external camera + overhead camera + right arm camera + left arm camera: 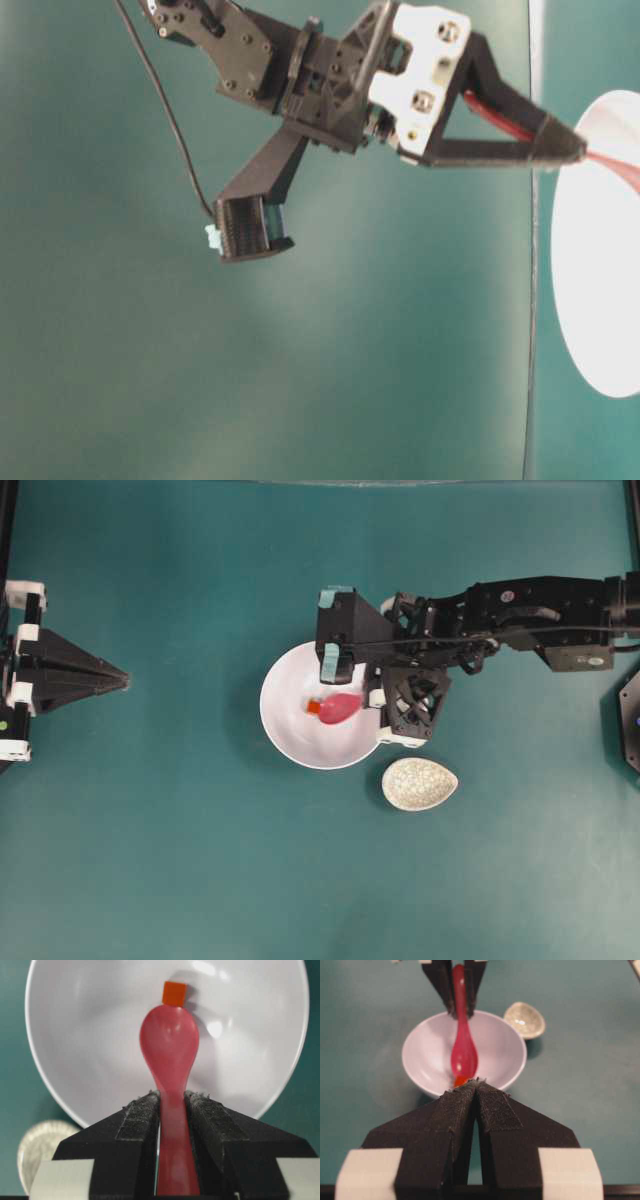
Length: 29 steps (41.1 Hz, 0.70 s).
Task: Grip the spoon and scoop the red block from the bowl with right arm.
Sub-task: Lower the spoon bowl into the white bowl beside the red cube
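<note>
The white bowl (288,725) sits mid-table. My right gripper (369,698) reaches over its right rim and is shut on the handle of the pink-red spoon (341,707). In the right wrist view the spoon (170,1045) points into the bowl (85,1035), its handle pinched at the right gripper (172,1097). The red block (174,993) lies on the bowl's floor, touching the scoop's tip. It also shows as the red block (313,707) just left of the scoop. My left gripper (124,680) rests at the far left, shut and empty, facing the bowl (420,1040).
A speckled egg-shaped dish (419,783) lies on the green table just lower right of the bowl. The right arm's black body (520,615) stretches to the right edge. A black fixture (630,715) sits at the right border.
</note>
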Motion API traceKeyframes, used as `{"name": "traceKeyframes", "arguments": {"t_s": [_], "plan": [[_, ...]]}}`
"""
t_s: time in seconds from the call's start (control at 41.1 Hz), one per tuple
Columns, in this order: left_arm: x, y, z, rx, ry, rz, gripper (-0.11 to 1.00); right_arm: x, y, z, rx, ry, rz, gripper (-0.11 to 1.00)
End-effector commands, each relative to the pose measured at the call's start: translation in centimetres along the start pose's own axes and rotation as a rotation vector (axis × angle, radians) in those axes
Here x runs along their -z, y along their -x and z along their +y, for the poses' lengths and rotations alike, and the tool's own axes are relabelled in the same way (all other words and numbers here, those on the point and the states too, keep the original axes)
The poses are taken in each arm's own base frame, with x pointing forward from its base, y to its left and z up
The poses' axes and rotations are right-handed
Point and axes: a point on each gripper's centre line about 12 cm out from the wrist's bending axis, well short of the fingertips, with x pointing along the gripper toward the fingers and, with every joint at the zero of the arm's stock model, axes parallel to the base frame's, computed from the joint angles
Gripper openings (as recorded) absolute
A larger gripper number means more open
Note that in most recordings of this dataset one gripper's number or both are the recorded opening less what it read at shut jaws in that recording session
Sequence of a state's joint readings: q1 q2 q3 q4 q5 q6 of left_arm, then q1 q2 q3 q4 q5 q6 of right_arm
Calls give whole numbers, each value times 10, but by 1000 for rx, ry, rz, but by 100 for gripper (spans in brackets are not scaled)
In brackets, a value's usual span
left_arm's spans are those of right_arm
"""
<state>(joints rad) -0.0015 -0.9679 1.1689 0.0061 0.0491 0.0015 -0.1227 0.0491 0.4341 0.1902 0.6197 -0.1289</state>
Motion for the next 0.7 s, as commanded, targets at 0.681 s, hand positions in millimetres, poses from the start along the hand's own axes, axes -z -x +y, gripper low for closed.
{"name": "traceKeyframes", "arguments": {"t_s": [0.681], "plan": [[-8, -1, 0, 0, -2, -20, -1, -37, 6, -1, 8, -3, -141, 25]]}}
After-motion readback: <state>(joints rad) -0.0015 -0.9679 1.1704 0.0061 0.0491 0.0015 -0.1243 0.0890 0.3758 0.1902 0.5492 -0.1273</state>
